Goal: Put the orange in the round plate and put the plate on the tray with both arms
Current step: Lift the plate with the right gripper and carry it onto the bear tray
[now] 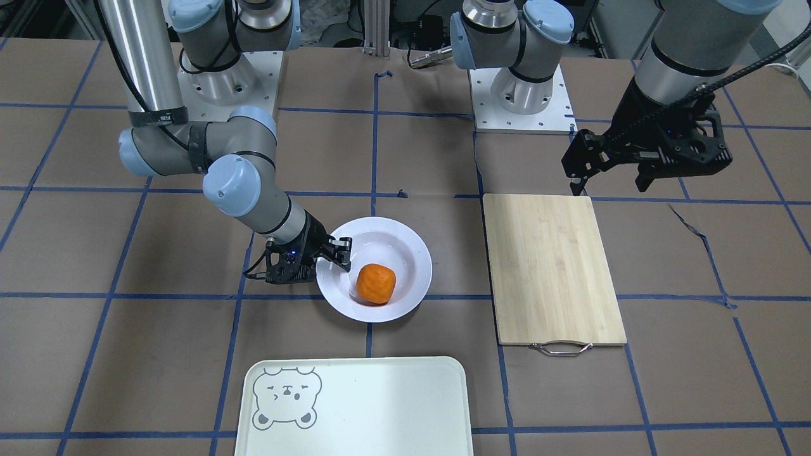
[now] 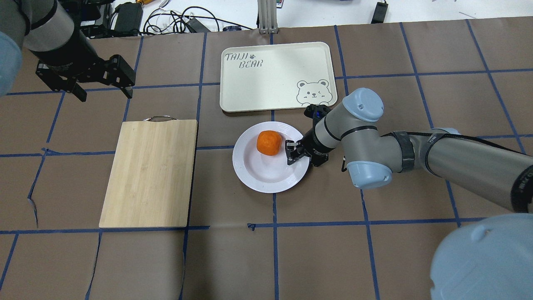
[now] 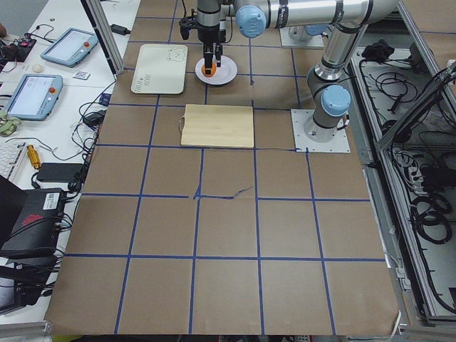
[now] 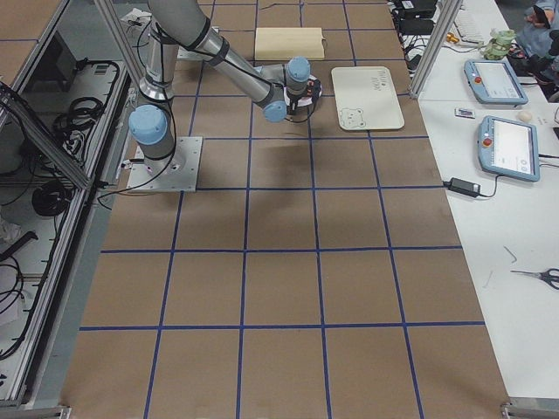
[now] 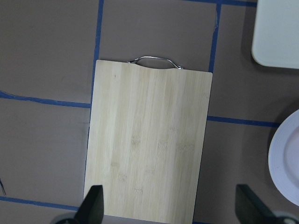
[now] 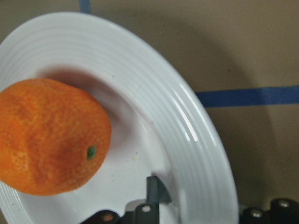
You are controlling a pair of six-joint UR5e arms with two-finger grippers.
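The orange [image 1: 376, 284] [image 2: 269, 143] [image 6: 51, 137] lies in the white round plate [image 1: 405, 253] [image 2: 258, 175] [image 6: 187, 121], which rests flat on the table. My right gripper [image 1: 339, 252] [image 2: 292, 154] is low at the plate's rim and closing on it. One finger [image 6: 156, 193] sits inside the plate and the other outside its edge. The tray [image 1: 380, 405] [image 2: 266, 83] with the bear face lies bare just beyond the plate. My left gripper [image 1: 608, 187] [image 2: 105, 95] [image 5: 169, 207] hovers open and empty above the bamboo board's robot-side end.
A bamboo cutting board [image 1: 554, 266] [image 2: 152, 171] [image 5: 149, 140] with a metal handle lies on the robot's left side of the plate. Brown paper with blue tape lines covers the table. Cables and tablets lie past the far edge.
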